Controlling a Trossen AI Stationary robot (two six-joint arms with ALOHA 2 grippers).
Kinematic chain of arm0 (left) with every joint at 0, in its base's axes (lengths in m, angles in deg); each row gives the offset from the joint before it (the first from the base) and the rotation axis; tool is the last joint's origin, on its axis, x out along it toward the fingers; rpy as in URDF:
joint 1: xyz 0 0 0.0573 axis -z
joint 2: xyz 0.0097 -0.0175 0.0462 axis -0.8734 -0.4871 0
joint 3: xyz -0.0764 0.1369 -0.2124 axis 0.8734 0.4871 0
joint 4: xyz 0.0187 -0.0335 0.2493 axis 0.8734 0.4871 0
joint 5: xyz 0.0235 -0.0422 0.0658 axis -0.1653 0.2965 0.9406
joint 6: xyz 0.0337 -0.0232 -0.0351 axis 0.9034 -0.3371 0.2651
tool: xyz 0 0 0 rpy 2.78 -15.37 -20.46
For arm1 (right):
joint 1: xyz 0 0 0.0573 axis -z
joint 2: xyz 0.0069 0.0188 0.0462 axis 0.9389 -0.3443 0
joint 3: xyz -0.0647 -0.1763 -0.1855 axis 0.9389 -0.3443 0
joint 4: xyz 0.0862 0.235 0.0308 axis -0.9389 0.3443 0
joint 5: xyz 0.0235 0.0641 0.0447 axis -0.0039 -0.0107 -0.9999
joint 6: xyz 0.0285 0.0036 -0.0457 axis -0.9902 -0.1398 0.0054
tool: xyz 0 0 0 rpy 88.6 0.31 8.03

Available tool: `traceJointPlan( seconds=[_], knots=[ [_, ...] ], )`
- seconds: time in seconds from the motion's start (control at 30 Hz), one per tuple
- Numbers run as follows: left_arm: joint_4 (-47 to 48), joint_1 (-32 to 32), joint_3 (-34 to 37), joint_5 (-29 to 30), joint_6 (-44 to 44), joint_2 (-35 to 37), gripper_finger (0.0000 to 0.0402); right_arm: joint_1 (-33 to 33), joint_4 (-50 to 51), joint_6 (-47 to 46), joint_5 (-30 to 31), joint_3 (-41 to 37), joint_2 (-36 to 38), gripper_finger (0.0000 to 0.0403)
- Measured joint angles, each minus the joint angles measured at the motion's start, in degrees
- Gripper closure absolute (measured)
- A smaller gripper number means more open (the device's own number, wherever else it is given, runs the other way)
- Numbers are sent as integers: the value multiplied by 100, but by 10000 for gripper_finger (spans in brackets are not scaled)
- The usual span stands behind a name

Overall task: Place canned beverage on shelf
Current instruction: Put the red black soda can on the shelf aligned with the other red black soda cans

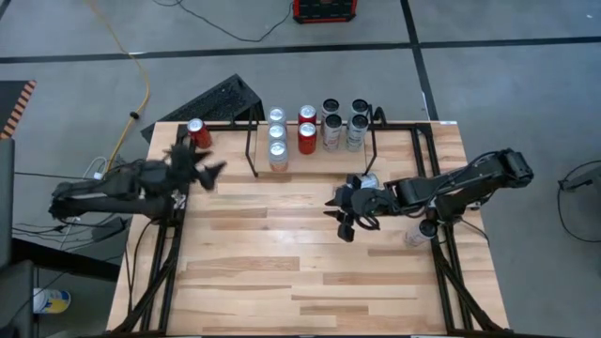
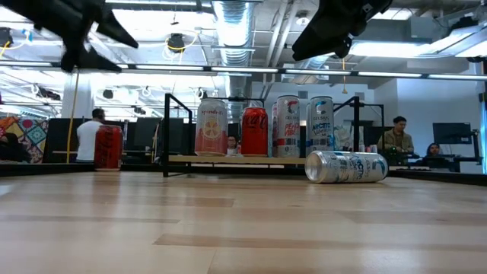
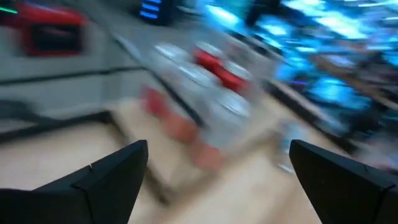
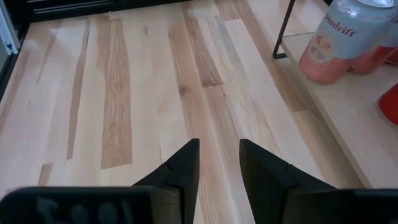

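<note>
2 dark arms (image 1: 113,188) with tapered black fingers (image 4: 180,171).

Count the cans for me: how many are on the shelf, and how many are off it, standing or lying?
Cans on the shelf: 9
Cans standing off the shelf: 2
Silver can lying on the table: 1
Total: 12

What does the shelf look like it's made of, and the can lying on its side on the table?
The shelf: a light board with wood grain, likely unfinished or matte wood, on thin black uprights that look like painted metal rod. The can lying on its side: shiny silver with printed graphics, probably aluminium.
</note>
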Motion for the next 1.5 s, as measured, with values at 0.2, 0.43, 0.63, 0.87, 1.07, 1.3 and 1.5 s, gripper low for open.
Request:
traceJointPlan(
  seconds=[0.2, 0.43, 0.63, 0.87, 1.07, 1.3, 1.5],
  knots=[
    [2346, -1028, -2117, 788, 78, -1606, 24, 0, -5, 16, 0, 0, 0, 265],
    [3328, -3162, -3707, -161, 1269, -3932, 24, -94, -11, -4, 1, 0, -1, 265],
    [4193, -4994, -4917, -1544, 1709, -5424, 24, -400, -15, -46, 6, 0, -2, 265],
    [4789, -5749, -5887, -1786, 1731, -6704, 24, -698, -11, -48, 313, 2, -2, 265],
    [4919, -5793, -6293, -1013, 1866, -7659, 24, -842, -12, -64, 353, 2, -2, 265],
    [6028, -6271, -6984, -601, 2137, -8773, 24, -986, -3, -116, 352, 2, -2, 265],
    [6625, -6570, -7511, -1368, 2808, -9117, 24, -1034, 222, -109, 471, 2, -2, 265]
  ],
)
